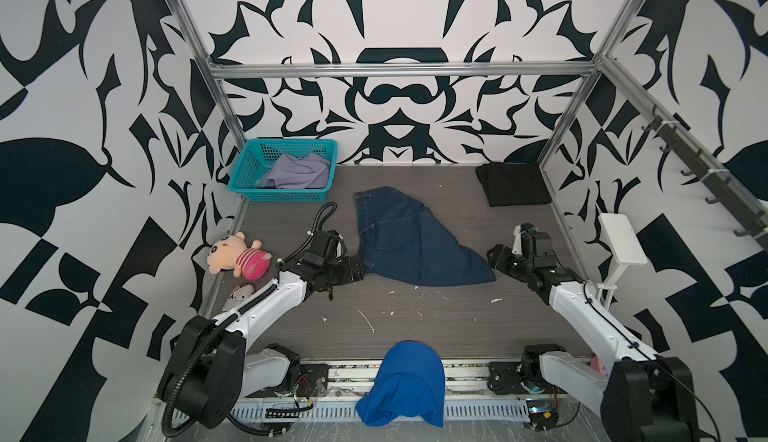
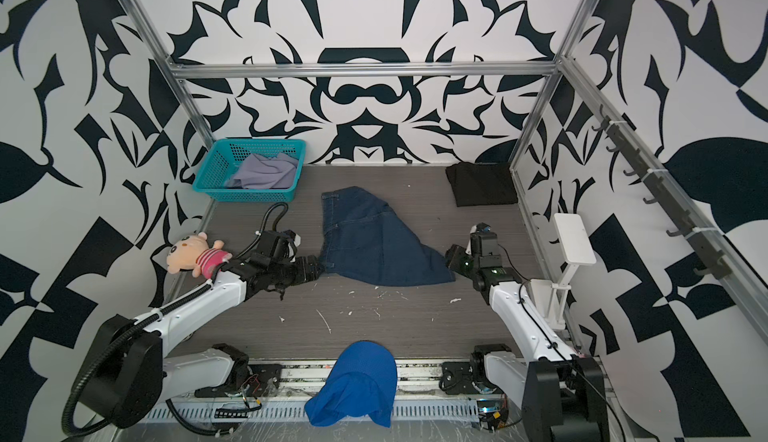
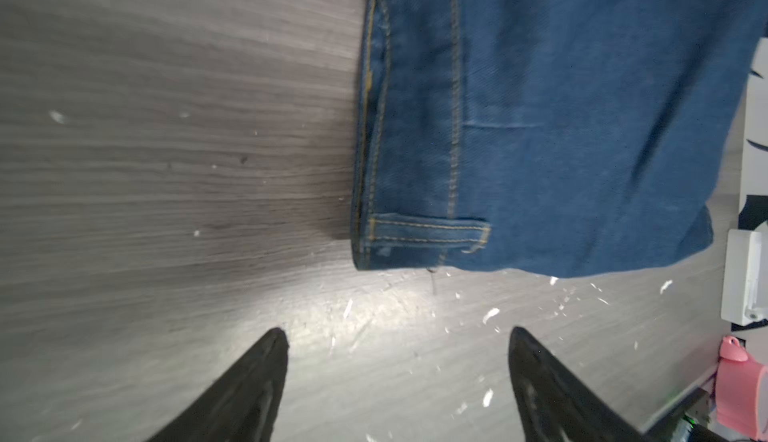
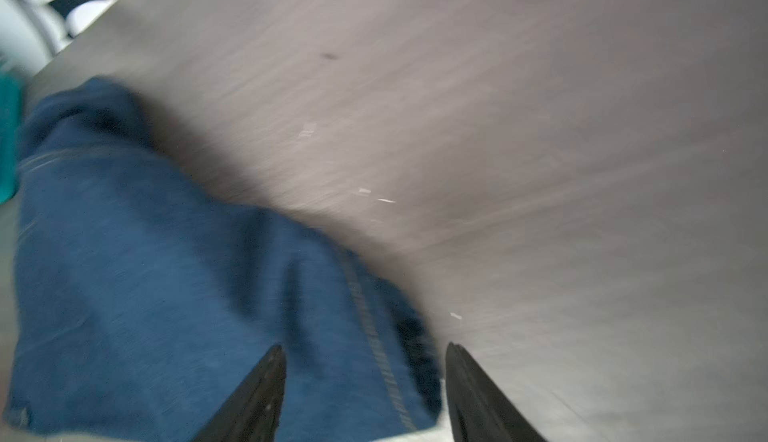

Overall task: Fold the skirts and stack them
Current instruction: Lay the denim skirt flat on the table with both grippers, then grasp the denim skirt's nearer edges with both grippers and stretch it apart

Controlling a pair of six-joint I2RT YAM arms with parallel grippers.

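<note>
Open and empty, the left claw [image 3: 397, 332] and right claw [image 4: 365, 348] flank the denim skirt [image 1: 409, 242], askew in the middle of the table [image 1: 436, 319], its fold apparently unfinished; the next move likely calls for gripping its near corners.

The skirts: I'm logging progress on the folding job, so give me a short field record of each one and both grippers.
denim skirt: middle of the table, lying flat in an uneven shape, not held
black skirt: folded, far right corner
lavender skirt: crumpled in the teal basket, far left
left gripper: open, beside the denim's near-left corner
right gripper: open, at the denim's near-right corner
stack: not yet; the three lie apart
</note>
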